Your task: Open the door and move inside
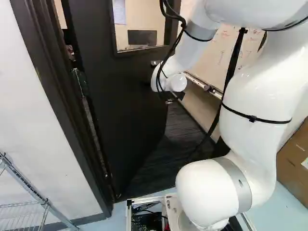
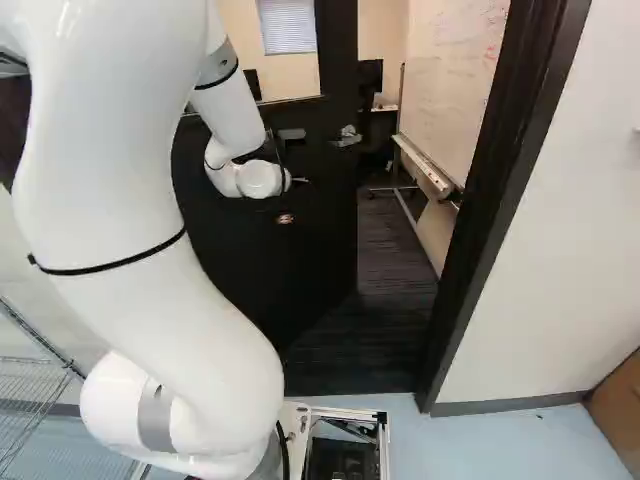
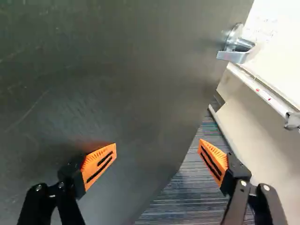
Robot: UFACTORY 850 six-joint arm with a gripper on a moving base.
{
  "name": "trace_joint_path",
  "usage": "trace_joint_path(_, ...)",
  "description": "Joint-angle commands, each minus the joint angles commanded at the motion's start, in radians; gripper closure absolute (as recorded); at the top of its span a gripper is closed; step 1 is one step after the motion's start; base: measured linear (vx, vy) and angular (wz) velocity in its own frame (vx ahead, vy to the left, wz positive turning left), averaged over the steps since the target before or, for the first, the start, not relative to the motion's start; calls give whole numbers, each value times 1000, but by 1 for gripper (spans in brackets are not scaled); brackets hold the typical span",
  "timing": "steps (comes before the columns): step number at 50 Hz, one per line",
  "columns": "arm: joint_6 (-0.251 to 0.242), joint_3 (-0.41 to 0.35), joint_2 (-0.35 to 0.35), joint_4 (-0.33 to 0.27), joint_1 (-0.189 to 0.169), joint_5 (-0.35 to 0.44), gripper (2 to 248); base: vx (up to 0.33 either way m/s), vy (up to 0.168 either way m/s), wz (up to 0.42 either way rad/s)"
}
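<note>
The dark door [image 1: 115, 96] stands partly swung inward, with an opening along its handle-side edge in the right base view. My gripper [image 1: 177, 96] is at the door's face, below the handle's height. In the wrist view the gripper [image 3: 157, 153] is open with its orange pads wide apart; one finger is over the door face [image 3: 103, 84], the other past its edge over the carpet. The silver lever handle [image 3: 234, 50] is ahead of the gripper, off toward the door edge, untouched. The same handle [image 2: 346, 137] shows in the right base view.
The dark door frame [image 2: 500, 200] borders the opening on the right, its other post [image 1: 57, 96] on the left. Beyond lie dark carpet [image 2: 385, 260] and a whiteboard [image 2: 452, 90] with a tray along the wall. A wire rack [image 1: 29, 202] and a cardboard box [image 1: 294, 161] flank the base.
</note>
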State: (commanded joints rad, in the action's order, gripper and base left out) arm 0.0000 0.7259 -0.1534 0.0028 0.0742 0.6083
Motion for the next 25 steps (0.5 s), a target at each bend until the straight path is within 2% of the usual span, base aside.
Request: trace_joint_path(25, 0, 90, -80, 122, 65, 0, 3, 0, 0, 0)
